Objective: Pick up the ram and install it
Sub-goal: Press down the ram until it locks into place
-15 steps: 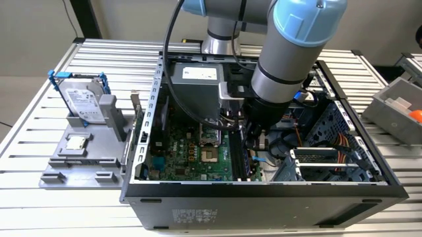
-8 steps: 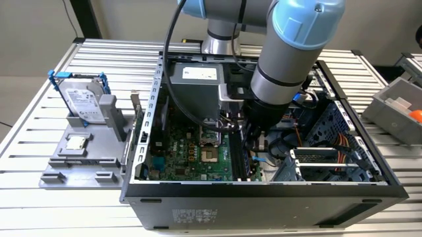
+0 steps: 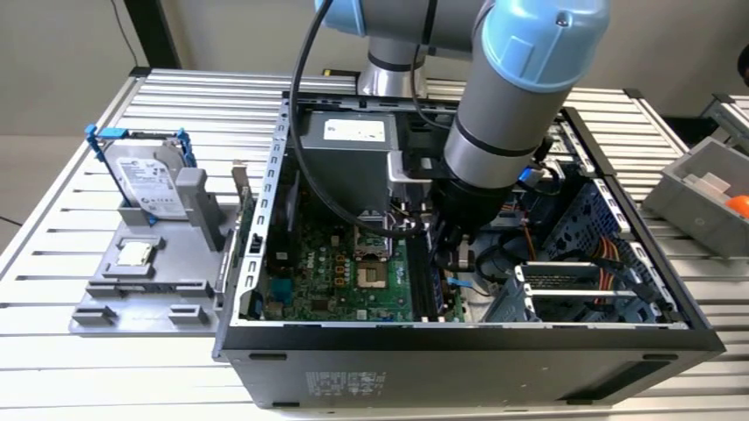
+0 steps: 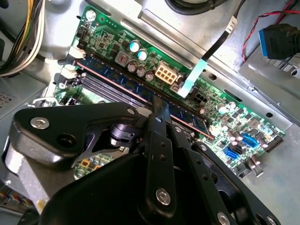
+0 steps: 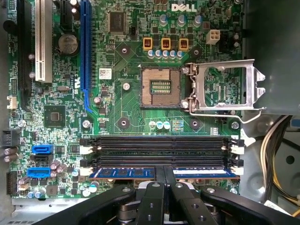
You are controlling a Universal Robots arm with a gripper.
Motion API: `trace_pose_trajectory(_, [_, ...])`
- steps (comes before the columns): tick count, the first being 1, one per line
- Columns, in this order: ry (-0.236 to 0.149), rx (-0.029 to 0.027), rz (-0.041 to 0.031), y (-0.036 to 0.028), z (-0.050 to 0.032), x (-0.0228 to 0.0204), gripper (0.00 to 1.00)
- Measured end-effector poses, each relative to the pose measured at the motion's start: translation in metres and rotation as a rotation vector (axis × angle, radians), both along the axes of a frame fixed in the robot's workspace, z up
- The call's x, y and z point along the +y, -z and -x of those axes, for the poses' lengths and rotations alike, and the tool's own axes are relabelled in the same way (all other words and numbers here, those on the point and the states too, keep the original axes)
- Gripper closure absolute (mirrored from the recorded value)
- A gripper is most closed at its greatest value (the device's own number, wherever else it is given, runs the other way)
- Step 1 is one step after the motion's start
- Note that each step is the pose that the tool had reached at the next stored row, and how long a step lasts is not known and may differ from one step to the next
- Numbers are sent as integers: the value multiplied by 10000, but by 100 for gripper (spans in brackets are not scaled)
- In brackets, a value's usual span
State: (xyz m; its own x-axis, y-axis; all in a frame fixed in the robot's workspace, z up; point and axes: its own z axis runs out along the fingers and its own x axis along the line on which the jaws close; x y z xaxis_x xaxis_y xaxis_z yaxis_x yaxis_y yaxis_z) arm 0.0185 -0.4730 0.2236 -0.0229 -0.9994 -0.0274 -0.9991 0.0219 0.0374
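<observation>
The ram (image 5: 126,172) is a dark blue stick lying in the outermost of the black memory slots (image 5: 159,146) on the green motherboard. In the second wrist view the ram (image 4: 126,80) runs diagonally along its slot. My gripper (image 5: 164,169) is down inside the open computer case (image 3: 468,351), over the middle of the stick. Its two black fingers (image 5: 156,187) are pressed together, and their tips meet the ram's upper edge. They sit side by side along its length, not on either side of it. The exterior view shows the gripper (image 3: 451,263) low over the board.
The three slots beside the ram stand empty. The CPU socket (image 5: 161,86) has its metal latch frame open. Cable bundles (image 5: 276,154) and the power supply (image 3: 351,140) crowd the case. A hard drive (image 3: 146,175) in a blue frame stands on a grey fixture (image 3: 146,272) outside it.
</observation>
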Motion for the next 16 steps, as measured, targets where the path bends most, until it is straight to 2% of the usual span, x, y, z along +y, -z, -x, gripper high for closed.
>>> trace_pose_trajectory(12, [0,0,-2,47,0,0,100])
trace_pose_trajectory(14, [1,-3,-7,35,0,1,100])
trace_pose_trajectory(16, [1,-7,-36,-2,-1,5,100])
